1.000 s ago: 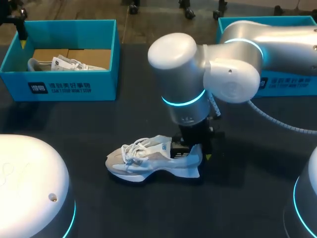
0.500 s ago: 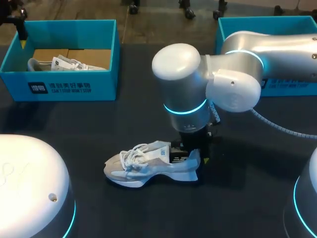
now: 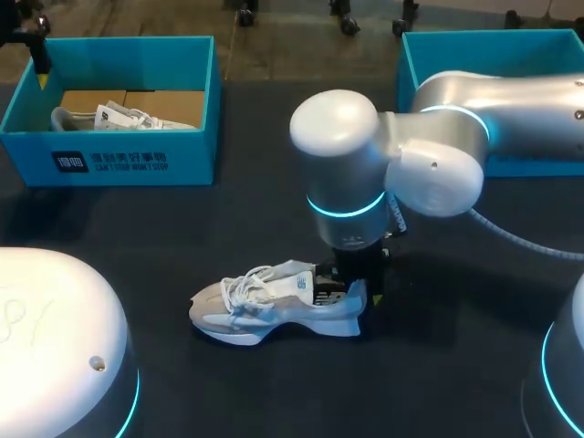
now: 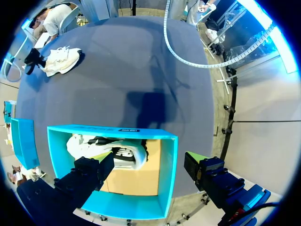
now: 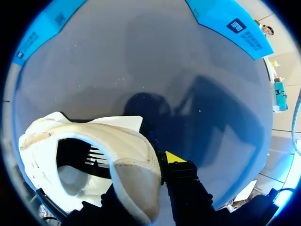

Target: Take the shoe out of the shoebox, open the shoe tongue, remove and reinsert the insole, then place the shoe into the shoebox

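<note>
Wrist views: right gripper [image 5: 157,175] clamps shoe [image 5: 127,146] heel; left gripper [image 4: 148,176] spread apart over shoebox [image 4: 113,132].

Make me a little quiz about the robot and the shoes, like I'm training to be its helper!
1. True or false: the shoe on the table lies upside down.
2. Which arm grips that shoe's heel in its jaws? A) left B) right
3. Fill in: the other shoe sits inside a blue ____.
Key: 1 false, it stands on its sole; 2 B, the right arm; 3 shoebox.
</note>
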`<state>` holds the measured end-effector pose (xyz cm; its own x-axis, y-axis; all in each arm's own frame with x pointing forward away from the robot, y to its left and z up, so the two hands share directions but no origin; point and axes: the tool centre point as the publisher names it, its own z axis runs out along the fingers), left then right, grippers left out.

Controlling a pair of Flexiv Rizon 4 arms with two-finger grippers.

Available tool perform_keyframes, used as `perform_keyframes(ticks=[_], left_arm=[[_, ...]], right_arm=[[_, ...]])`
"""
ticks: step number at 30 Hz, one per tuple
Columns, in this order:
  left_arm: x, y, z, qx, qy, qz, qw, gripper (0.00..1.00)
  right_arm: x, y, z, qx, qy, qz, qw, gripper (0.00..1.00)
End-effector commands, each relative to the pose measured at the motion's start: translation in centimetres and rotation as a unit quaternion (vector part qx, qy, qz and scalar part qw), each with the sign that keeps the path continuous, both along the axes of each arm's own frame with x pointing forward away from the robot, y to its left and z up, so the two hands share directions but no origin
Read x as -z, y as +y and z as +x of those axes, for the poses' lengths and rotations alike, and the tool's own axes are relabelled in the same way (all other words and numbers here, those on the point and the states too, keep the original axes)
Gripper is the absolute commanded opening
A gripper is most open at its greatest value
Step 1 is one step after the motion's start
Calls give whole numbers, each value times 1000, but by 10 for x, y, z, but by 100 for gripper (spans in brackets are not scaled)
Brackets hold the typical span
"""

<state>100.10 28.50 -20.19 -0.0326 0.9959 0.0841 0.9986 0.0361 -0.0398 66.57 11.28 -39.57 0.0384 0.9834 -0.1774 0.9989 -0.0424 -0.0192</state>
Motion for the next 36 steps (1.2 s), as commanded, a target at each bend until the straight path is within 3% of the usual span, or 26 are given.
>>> perform_keyframes(ticks=[1,5,8,9,10,17,22,31,34,35,36], left_arm=[[0,0,0,0,0,1,1000,100],[0,0,0,0,0,1,1000,100],[0,0,0,0,0,1,1000,100],[0,0,0,0,0,1,1000,100],[0,0,0,0,0,1,1000,100],[0,0,0,0,0,1,1000,100],[0,0,0,0,0,1,1000,100],[0,0,0,0,0,1,1000,100],[0,0,0,0,0,1,1000,100],[0,0,0,0,0,1,1000,100],[0,0,0,0,0,1,1000,100]], right_arm=[[8,-5,-2,0,-5,16,1000,0],[9,-5,-3,-3,-10,24,1000,1],[9,-4,-4,-4,-12,30,999,43],[8,-4,-4,-4,-15,33,999,78],[7,-4,-5,-4,-15,35,999,100],[-22,-2,-9,-12,-14,49,999,100],[-43,-3,-12,-31,-38,84,995,100],[-81,-13,-5,-120,-46,162,978,100],[-97,-16,-7,-194,-77,190,959,100],[-103,-16,-6,-261,-96,210,937,100],[-109,-17,-4,-337,-105,242,904,100]])
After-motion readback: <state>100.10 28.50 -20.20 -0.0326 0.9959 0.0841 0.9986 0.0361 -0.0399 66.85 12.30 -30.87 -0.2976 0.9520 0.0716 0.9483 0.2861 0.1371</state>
